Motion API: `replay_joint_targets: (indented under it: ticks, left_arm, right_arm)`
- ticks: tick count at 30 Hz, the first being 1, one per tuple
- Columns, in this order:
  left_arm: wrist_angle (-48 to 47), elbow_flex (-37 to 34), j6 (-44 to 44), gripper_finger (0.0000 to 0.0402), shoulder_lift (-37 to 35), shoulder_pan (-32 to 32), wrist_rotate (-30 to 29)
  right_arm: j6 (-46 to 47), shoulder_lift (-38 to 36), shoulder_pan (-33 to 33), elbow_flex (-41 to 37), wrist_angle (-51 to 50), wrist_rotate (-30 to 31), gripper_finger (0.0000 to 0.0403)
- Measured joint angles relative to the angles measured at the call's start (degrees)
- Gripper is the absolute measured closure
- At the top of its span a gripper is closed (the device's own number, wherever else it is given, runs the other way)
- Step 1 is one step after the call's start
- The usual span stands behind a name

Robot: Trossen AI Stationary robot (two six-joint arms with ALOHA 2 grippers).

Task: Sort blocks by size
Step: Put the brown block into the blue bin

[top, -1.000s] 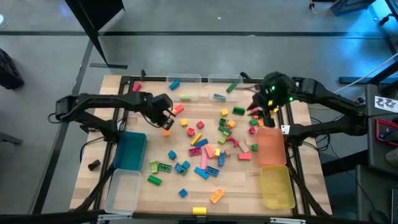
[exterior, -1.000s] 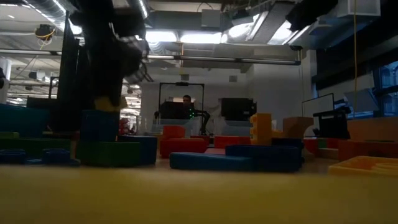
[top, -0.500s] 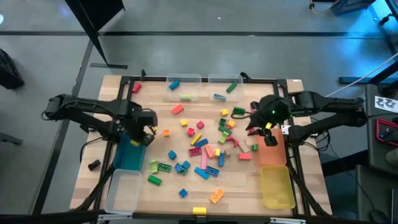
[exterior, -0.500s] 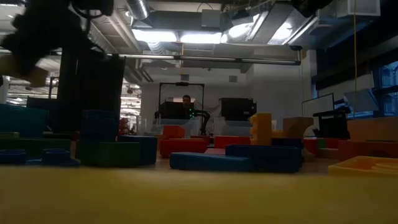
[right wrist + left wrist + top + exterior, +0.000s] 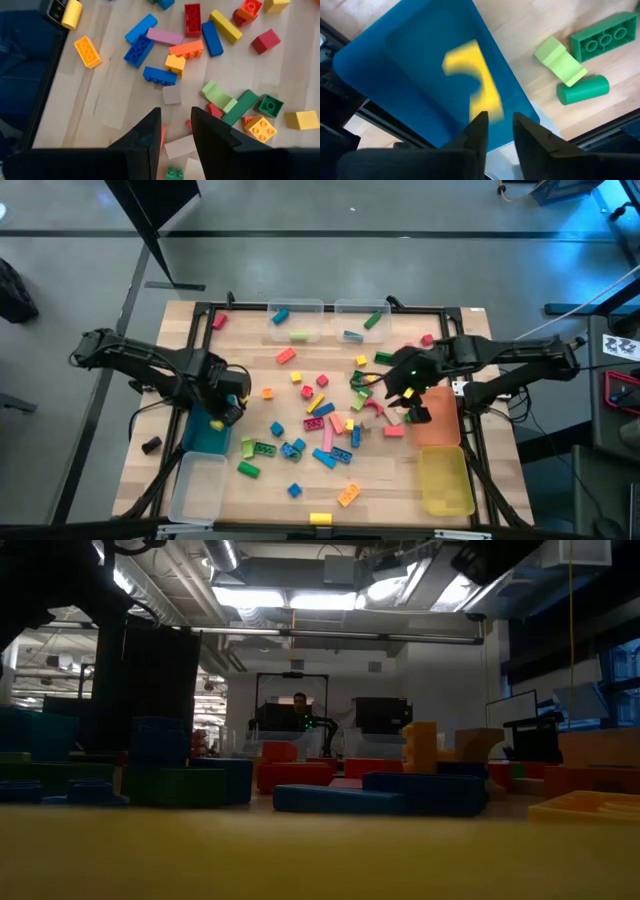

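The left gripper (image 5: 496, 125) hangs over the blue bin (image 5: 209, 428), fingers a little apart and holding nothing — a yellow block (image 5: 472, 82), blurred, sits just beyond the fingertips, over the bin's floor. The right gripper (image 5: 402, 392) hovers beside the orange bin (image 5: 437, 420), above the heap's edge; it grips nothing. A second ago the left gripper was over the scattered blocks (image 5: 322, 416) near the table's middle; the right was nearer the clear bin (image 5: 360, 325). Bare wood lies between the heap and the blue bin.
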Motion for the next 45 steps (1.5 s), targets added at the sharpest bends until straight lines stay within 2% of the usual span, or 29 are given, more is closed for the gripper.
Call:
replay_joint_targets:
  ticks: [7, 15, 22, 29, 37, 45]
  left_arm:
    - [0.5, 0.0, 0.4, 0.0257, 0.0, 0.2, -0.4]
    - [8.7, 0.0, 7.9, 0.0247, 0.0, 0.2, -6.8]
    - [16.7, 0.0, 15.1, 0.0247, 0.0, 0.2, -16.0]
    - [18.8, 0.0, 22.7, 0.0247, 0.0, 0.2, -22.4]
    - [18.8, 0.0, 25.4, 0.0247, 0.0, 0.2, -25.7]
    - [19.2, 0.0, 25.4, 0.0247, 0.0, 0.2, -25.8]
  right_arm:
    - [0.0, 5.4, 0.0, 0.0, 0.0, 0.0, 0.0251]
    - [-0.4, 12.2, 0.0, 0.0, 0.0, -0.1, 0.019]
    - [-0.1, 18.3, 0.0, 0.0, -0.1, -0.2, 0.0182]
    - [2.7, 22.7, 0.7, 0.0, 0.5, 0.0, 0.0182]
    - [2.5, 24.4, 8.0, 0.0, 2.7, 12.2, 0.0183]
    - [2.5, 24.8, 12.9, 0.0, 5.5, 16.3, 0.0183]
